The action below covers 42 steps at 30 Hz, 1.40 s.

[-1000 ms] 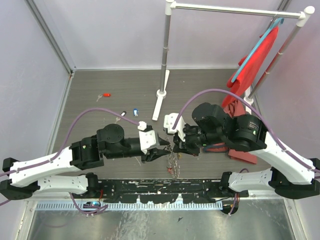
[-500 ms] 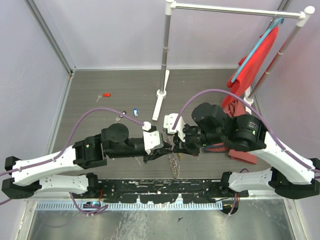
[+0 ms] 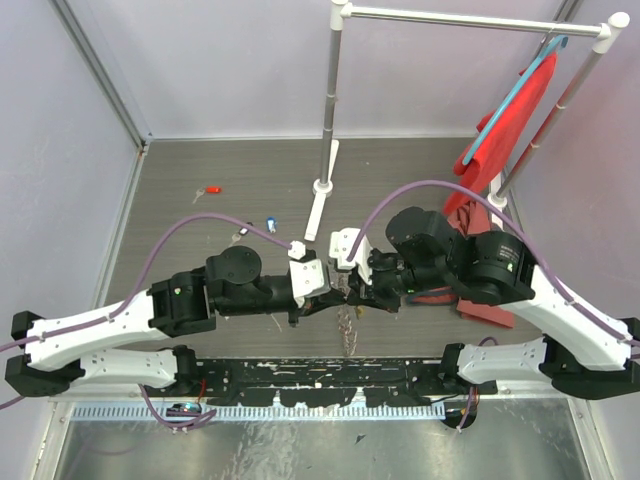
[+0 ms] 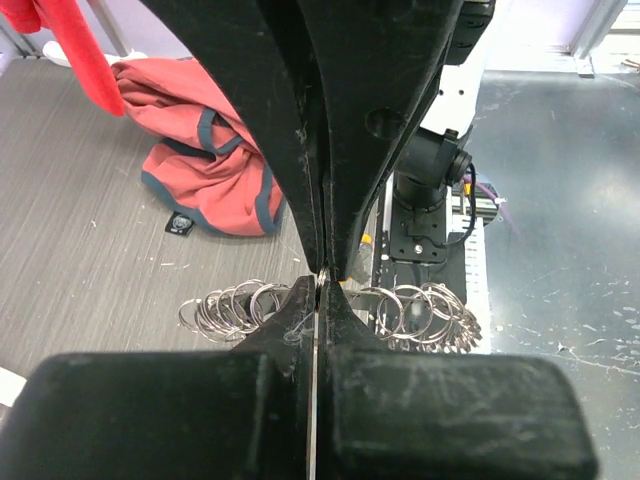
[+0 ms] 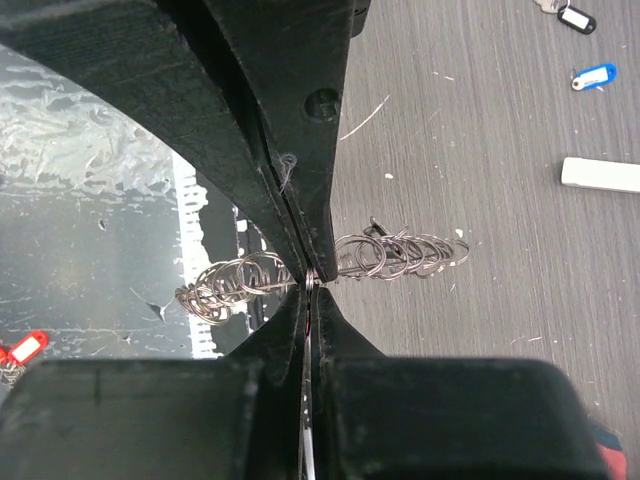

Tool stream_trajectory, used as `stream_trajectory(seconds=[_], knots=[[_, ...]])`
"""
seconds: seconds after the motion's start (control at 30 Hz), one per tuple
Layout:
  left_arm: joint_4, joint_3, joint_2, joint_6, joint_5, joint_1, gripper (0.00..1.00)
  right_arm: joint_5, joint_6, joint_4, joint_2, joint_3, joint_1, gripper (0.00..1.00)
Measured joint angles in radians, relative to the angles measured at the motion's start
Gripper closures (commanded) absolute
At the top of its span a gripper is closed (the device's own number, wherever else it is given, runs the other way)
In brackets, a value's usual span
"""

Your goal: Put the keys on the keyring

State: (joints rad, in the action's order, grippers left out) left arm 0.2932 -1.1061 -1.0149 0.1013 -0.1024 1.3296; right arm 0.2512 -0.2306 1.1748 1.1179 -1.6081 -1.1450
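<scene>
Pressed together, the jaws of the left gripper and the right gripper both pinch the large thin grey metal keyring, fringed with small silvery loops, tip to tip over the near part of the grey wood-grain table. Three tiny keys lie well apart from it, farther back on the left: a red-headed key, a black-headed key and a blue-headed key.

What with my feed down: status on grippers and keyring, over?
Left gripper, right gripper both shut on keyring. Blue key, red key loose on table. Nothing blocking.
</scene>
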Motion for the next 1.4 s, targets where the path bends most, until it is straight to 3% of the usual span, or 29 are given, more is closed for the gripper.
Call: stream_trajectory(seconds=[0.07, 0.2, 0.3, 0.7, 1.1, 1.4], knots=[[0.000, -0.005, -0.001, -0.005, 0.008, 0.000, 1.00, -0.004, 0.002, -0.009, -0.010, 0.004, 0.000, 0.87], [-0.019, -0.005, 0.011, -0.022, 0.027, 0.003, 1.00, -0.014, 0.027, -0.069, -0.056, 0.028, 0.001, 0.61], [-0.036, 0.018, 0.032, -0.034, 0.058, 0.002, 1.00, -0.022, 0.061, -0.149, -0.111, 0.050, 0.001, 0.56], [-0.180, 0.170, 0.148, -0.105, 0.150, 0.002, 1.00, -0.251, 0.422, -0.507, -0.410, 0.328, 0.001, 0.55], [-0.347, 0.276, 0.216, -0.159, 0.210, 0.002, 1.00, -0.361, 0.812, -0.713, -0.446, 0.566, 0.001, 0.55], [-0.389, 0.278, 0.232, -0.165, 0.233, 0.002, 1.00, -0.362, 0.946, -0.792, -0.457, 0.599, 0.001, 0.55]])
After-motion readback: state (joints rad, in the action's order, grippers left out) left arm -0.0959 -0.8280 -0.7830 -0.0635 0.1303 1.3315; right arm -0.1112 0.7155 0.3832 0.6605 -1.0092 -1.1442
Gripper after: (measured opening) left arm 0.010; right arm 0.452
